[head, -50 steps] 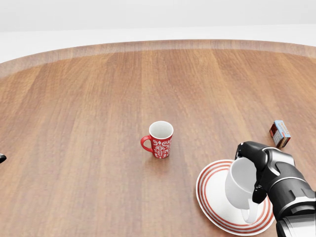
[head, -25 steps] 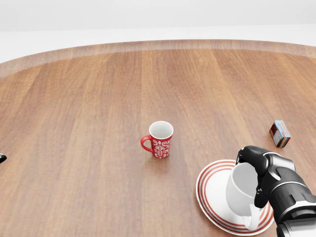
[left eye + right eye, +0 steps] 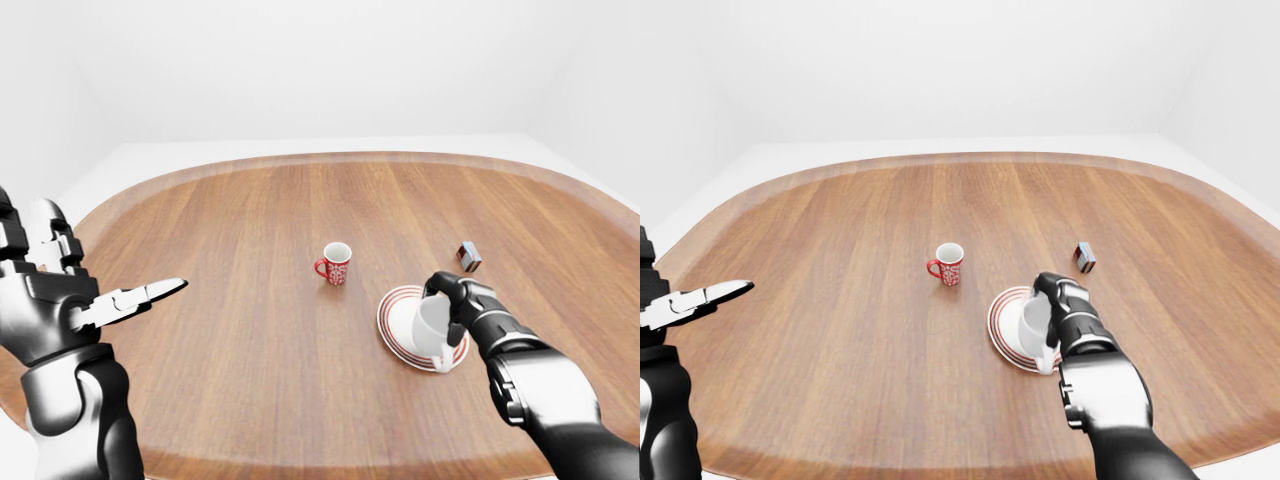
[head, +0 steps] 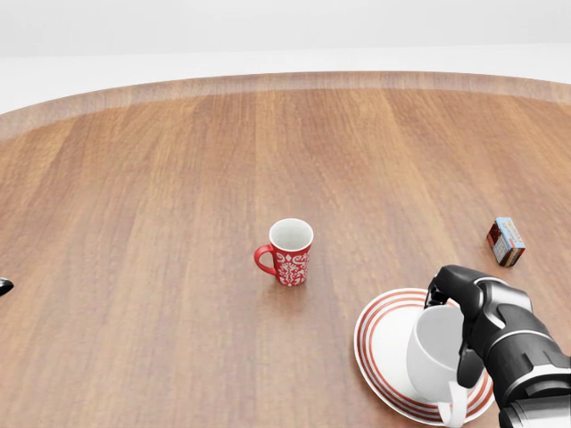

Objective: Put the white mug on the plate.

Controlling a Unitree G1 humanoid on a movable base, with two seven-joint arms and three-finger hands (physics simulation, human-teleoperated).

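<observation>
A white mug (image 4: pixel 434 357) stands on the red-rimmed white plate (image 4: pixel 382 337) at the lower right of the head view, its handle pointing toward the bottom edge. My right hand (image 4: pixel 464 325) wraps the mug's right side, fingers curled over its rim and body. Whether the mug's base rests fully on the plate I cannot tell. My left hand (image 3: pixel 140 297) hovers at the far left of the left-eye view, fingers spread open and holding nothing, well away from mug and plate.
A red patterned mug (image 4: pixel 287 251) stands upright left of the plate near the table's middle. A small red and blue box (image 4: pixel 506 242) lies above the plate on the right. The oval wooden table (image 3: pixel 250 230) ends in a rounded edge.
My right hand has lowered the white mug slightly toward the bottom of the view onto the plate. The red mug, box and left hand have not moved.
</observation>
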